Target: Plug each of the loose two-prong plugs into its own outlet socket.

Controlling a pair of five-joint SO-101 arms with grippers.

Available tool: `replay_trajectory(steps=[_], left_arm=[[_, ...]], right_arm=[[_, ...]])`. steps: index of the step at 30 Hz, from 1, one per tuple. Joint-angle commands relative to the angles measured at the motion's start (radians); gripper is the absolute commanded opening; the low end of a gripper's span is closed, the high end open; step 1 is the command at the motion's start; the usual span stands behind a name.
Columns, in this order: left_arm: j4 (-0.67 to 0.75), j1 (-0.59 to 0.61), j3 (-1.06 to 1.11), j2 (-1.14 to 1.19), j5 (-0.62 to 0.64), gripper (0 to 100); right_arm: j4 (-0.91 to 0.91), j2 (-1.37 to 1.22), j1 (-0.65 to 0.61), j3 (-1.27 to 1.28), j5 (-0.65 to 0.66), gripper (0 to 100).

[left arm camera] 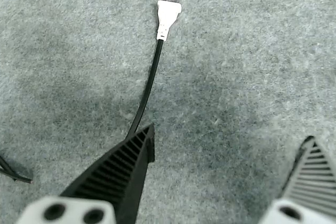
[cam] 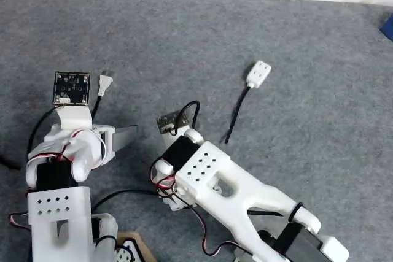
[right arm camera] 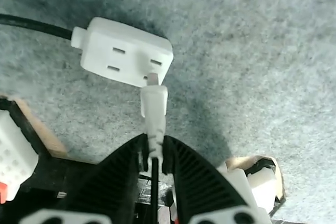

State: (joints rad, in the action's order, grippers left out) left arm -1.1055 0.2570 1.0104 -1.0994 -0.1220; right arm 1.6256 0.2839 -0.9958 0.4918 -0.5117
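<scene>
White plastic plugs are light and hard, but their thin prongs can bend, so grab the fat body, not the floppy black cord point(left arm camera: 147, 87). The right gripper point(right arm camera: 152, 148) pinches the held plug point(right arm camera: 154, 103) at its back end, with the prongs touching the outlet block point(right arm camera: 118, 51). The left gripper point(left arm camera: 231, 135) has its fingers spread wide and holds nothing. The loose plug point(cam: 105, 83) lies in the upper left of the high view.
</scene>
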Motion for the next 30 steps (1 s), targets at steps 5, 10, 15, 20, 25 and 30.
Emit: replay_trajectory(steps=[5, 10, 15, 20, 25, 30], left_arm=[[0.021, -0.012, -0.008, -0.005, -0.006, 41], [0.021, -0.012, -0.008, -0.005, -0.006, 41], [0.018, -0.012, -0.008, -0.005, -0.006, 41], [0.018, -0.01, -0.008, -0.005, -0.006, 41], [0.018, 0.001, -0.008, -0.005, -0.006, 41], [0.021, 0.042, -0.01, -0.007, -0.006, 41]], right_arm=[[-0.027, 0.038, 0.015, 0.001, 0.008, 0.6], [-0.058, 0.036, 0.061, 0.012, 0.008, 0.6], [-0.064, 0.036, 0.061, 0.012, 0.008, 0.6], [-0.064, -0.042, 0.061, 0.013, 0.008, 0.6], [-0.067, -0.254, 0.061, 0.001, 0.012, 0.6], [-0.162, -0.302, 0.061, -0.007, 0.017, 0.5]])
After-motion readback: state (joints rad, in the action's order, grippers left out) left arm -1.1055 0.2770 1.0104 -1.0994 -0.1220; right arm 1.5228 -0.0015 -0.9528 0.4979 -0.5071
